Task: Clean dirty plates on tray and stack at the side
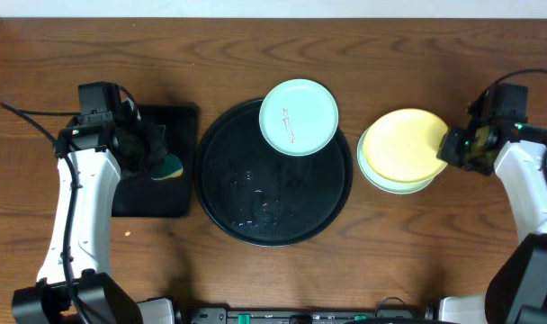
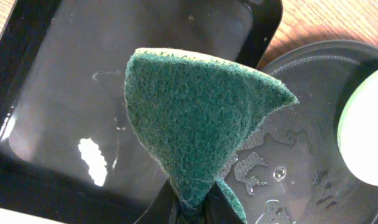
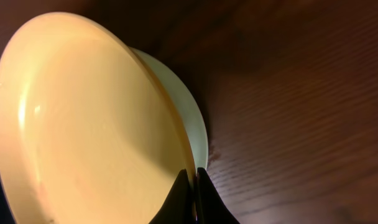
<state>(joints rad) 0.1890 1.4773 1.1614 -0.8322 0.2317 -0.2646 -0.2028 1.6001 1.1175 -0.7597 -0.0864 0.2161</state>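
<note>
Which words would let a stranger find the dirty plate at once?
Find the large round black tray in the middle of the table. A pale mint plate rests over its far right rim. Unlike the yellow plate and the mint plate under it beside the tray, it lies alone and bears a reddish smear.

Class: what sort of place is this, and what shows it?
Probably a robotics lab bench staged for dishwashing, not a real kitchen: two robot arms at a wooden table, one gripping a green sponge, the other a yellow plate, beside a wet round black tray.
</note>
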